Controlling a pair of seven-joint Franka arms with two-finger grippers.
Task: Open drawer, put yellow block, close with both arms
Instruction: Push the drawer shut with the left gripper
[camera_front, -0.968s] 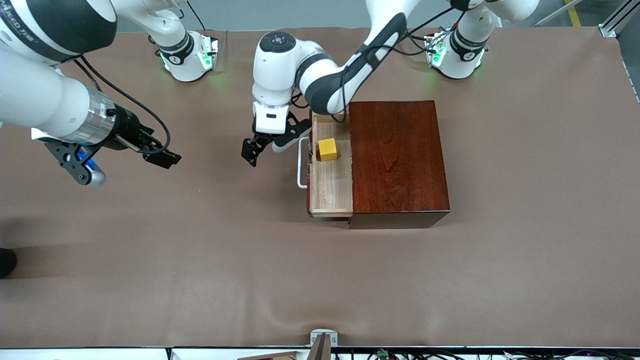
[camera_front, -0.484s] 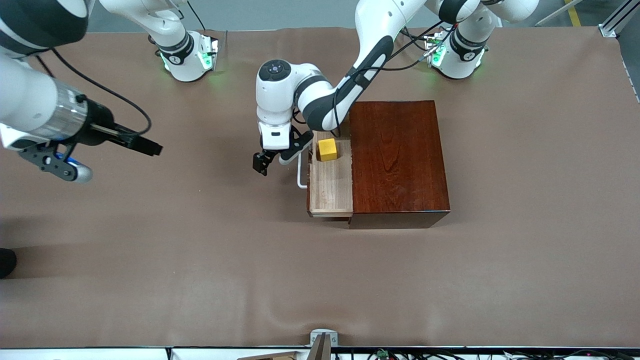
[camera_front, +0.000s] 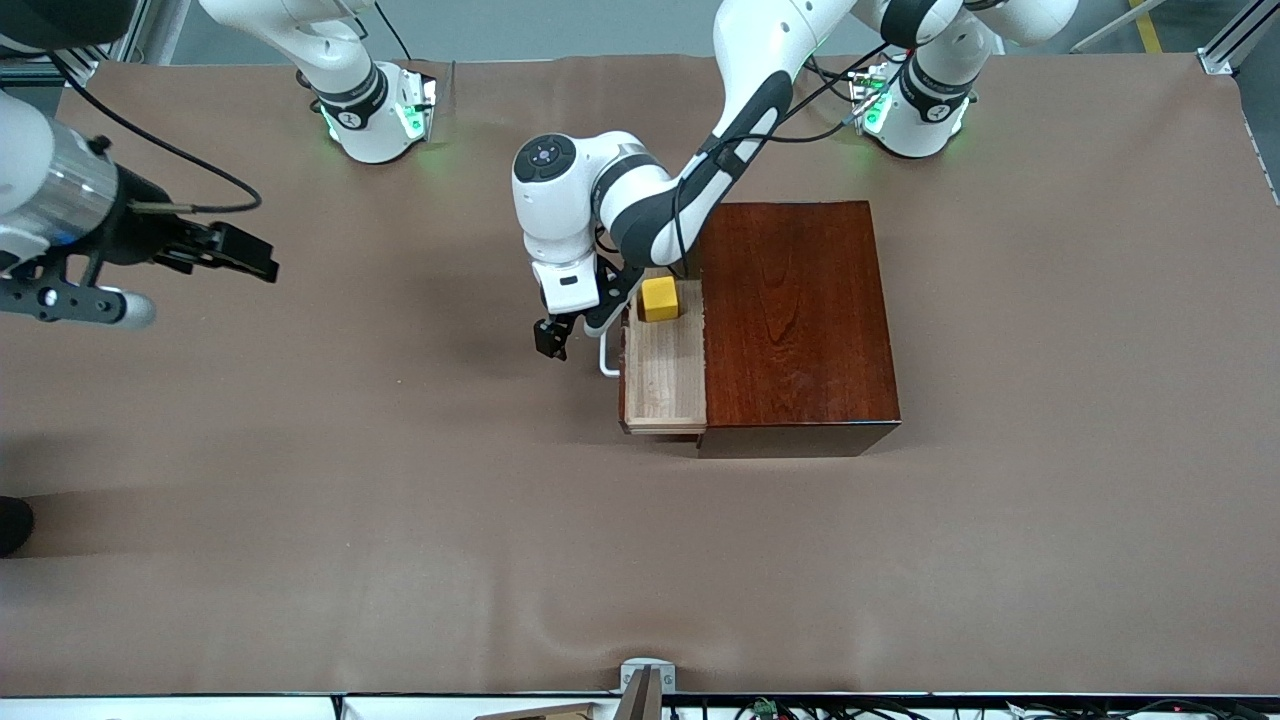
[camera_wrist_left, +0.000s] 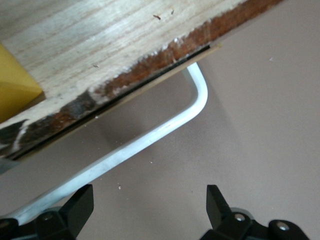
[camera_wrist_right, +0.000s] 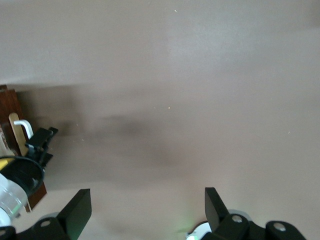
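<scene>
From the front view I count two arms, one dark box (camera_front: 795, 320), one drawer (camera_front: 664, 375), one yellow block (camera_front: 659, 298) and one white handle (camera_front: 607, 358). The drawer stands pulled out of the box toward the right arm's end of the desk (camera_front: 400, 500), and the block sits in the tray at its end farther from the front camera. My left claw (camera_front: 563, 335) hangs low just beside the handle, with the block at about two o'clock from it in this view; its fingers look spread, with nothing between them. My right claw (camera_front: 235, 252) hangs over bare desk well apart from the box, at about nine o'clock from the drawer. In the left wrist view I get what the front view lacks: the left claw (camera_wrist_left: 150, 207) has its two fingertips (camera_wrist_left: 80, 202) wide apart, with the handle (camera_wrist_left: 165, 127) running close by one of them, the drawer front's edge (camera_wrist_left: 150, 62) and a corner of the block (camera_wrist_left: 15, 87). In the right wrist view, the right claw (camera_wrist_right: 147, 210) is spread wide and empty over desk, with the left claw (camera_wrist_right: 40, 142) and handle (camera_wrist_right: 22, 127) far off.
</scene>
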